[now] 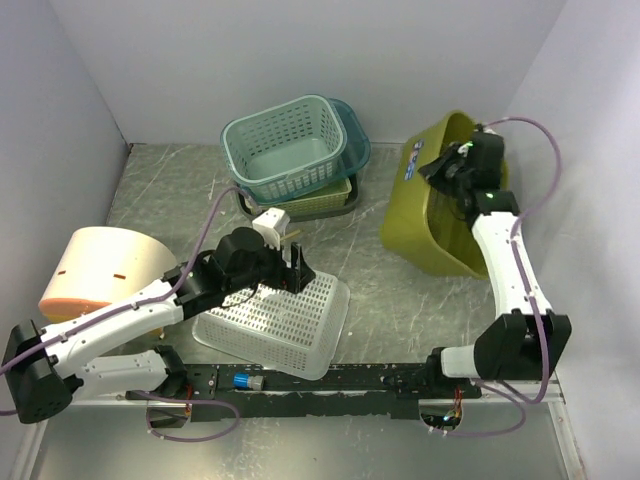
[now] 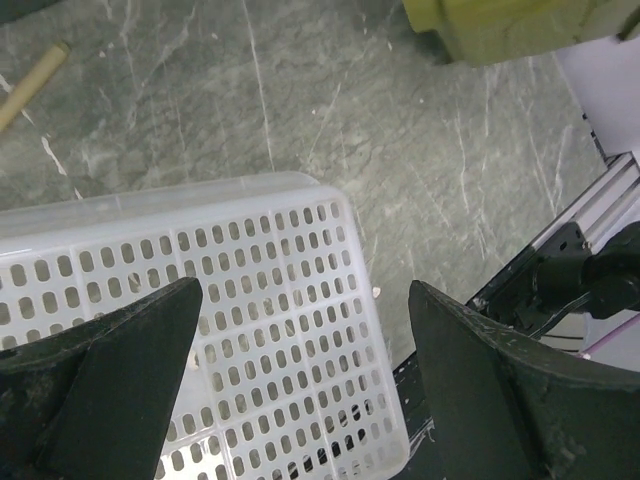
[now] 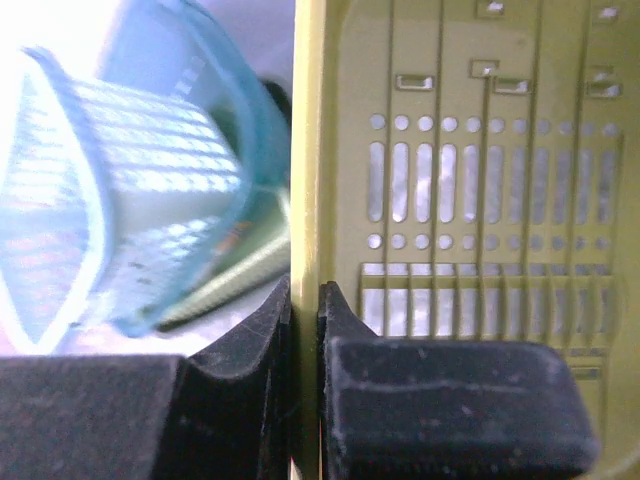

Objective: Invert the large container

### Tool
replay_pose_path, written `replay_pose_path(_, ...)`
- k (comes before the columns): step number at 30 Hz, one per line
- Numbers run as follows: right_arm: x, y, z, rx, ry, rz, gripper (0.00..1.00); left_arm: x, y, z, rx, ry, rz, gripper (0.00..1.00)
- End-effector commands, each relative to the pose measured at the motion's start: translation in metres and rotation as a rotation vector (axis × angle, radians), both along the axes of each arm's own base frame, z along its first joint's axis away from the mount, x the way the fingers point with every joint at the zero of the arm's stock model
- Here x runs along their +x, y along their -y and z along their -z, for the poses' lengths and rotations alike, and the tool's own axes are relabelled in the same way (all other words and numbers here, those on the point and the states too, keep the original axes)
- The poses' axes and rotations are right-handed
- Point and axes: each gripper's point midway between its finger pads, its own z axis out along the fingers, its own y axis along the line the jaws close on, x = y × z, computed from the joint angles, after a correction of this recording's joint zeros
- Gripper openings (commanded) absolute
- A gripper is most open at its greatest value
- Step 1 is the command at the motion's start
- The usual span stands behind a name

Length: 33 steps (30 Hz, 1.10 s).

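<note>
The large container is an olive-green tub (image 1: 432, 222) at the right of the table, tipped up on its side with its opening facing right. My right gripper (image 1: 450, 170) is shut on its upper rim; in the right wrist view the fingers (image 3: 305, 295) pinch the thin yellow-green edge (image 3: 308, 150), with the slotted wall (image 3: 480, 200) to the right. My left gripper (image 1: 297, 262) is open and empty, hovering over a white perforated basket (image 1: 275, 325) that lies bottom up; the basket fills the left wrist view (image 2: 250, 300) between the fingers (image 2: 305, 290). A corner of the tub shows there too (image 2: 500, 25).
Teal baskets (image 1: 290, 150) are stacked on a pale green one (image 1: 320, 203) at the back centre. A cream and orange tub (image 1: 100, 270) lies at the left. A wooden stick (image 2: 35, 85) lies on the table. A black rail (image 1: 330, 378) runs along the front edge. Walls enclose three sides.
</note>
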Motion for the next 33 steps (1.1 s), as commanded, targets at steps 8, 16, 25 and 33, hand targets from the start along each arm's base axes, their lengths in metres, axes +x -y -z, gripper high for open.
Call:
replay_pose_path(8,-0.018,-0.032,-0.089,0.781,0.318,-0.319,0.00,0.007,-0.013,-0.064,-0.065,0.133,-0.046,0.96)
replay_pose_path(16,-0.041,-0.020,-0.037,1.077,0.249,-0.315,0.00,0.006,-0.009,-0.064,-0.071,0.142,-0.023,0.96)
replay_pose_path(25,-0.061,0.038,0.035,1.183,0.141,-0.089,0.00,0.003,0.002,-0.057,-0.073,0.124,0.023,0.96)
replay_pose_path(33,-0.070,0.073,0.090,1.047,0.005,0.133,0.33,0.004,0.011,-0.054,-0.078,0.118,0.051,0.96)
